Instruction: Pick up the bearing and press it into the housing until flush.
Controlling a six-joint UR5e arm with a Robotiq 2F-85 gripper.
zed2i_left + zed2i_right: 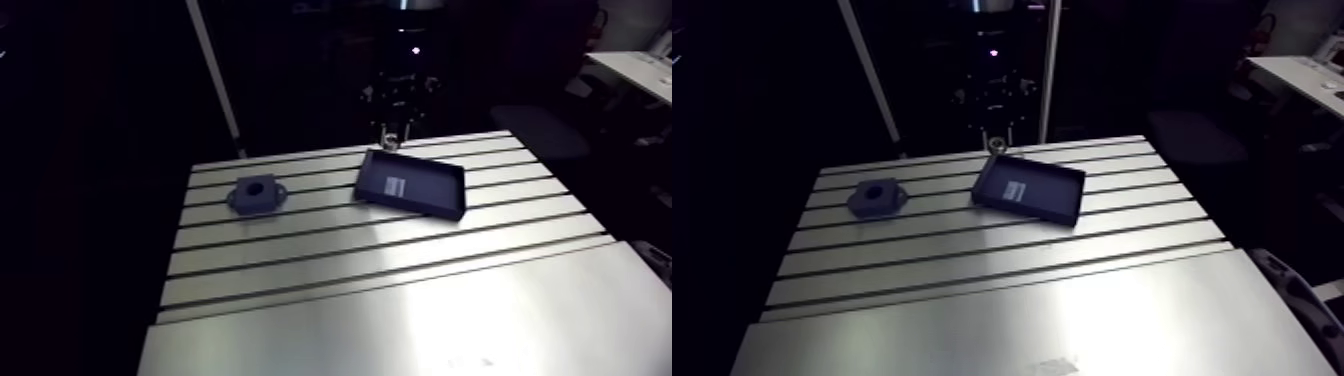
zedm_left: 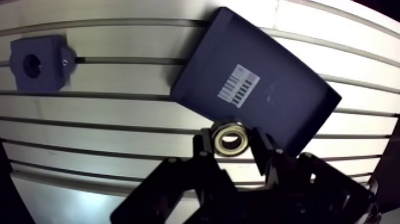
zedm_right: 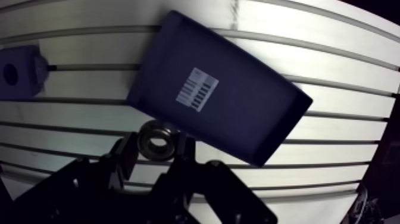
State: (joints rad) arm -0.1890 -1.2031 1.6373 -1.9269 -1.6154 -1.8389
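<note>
Nearest in the arm view lies the smooth, unslotted part of the bench [image 1: 400, 320]. Beyond it the slotted part runs toward the far edge. On the slots to the left sits the housing [image 1: 257, 195], a dark block with a round bore facing up and small ears at its sides. To its right, well apart from it, a shallow dark blue tray [image 1: 411, 184] lies skewed across the slots, with a pale label [image 1: 394, 187] on its floor. The gripper [image 1: 391, 140] hangs high above the bench, nearer the camera than the tray's far left corner. It is small and dark in this view, and its fingers cannot be read from here.

In the wrist view the two black fingers [image 2: 204, 145] stand a narrow way apart with the bearing [image 2: 231, 139] clamped between them. The bearing is a metal ring with a bright outer race and a dark centre hole, and its flat face is turned toward the camera. It sits just beside one long edge of the tray, over bare slotted bench and outside the tray's rim. It does not touch the bench. The tray's label shows as a white barcode sticker near the middle of its floor. The housing stands well off to the side of the gripper, beyond the tray's corner, with its bore and one screw hole in an ear visible.
</note>
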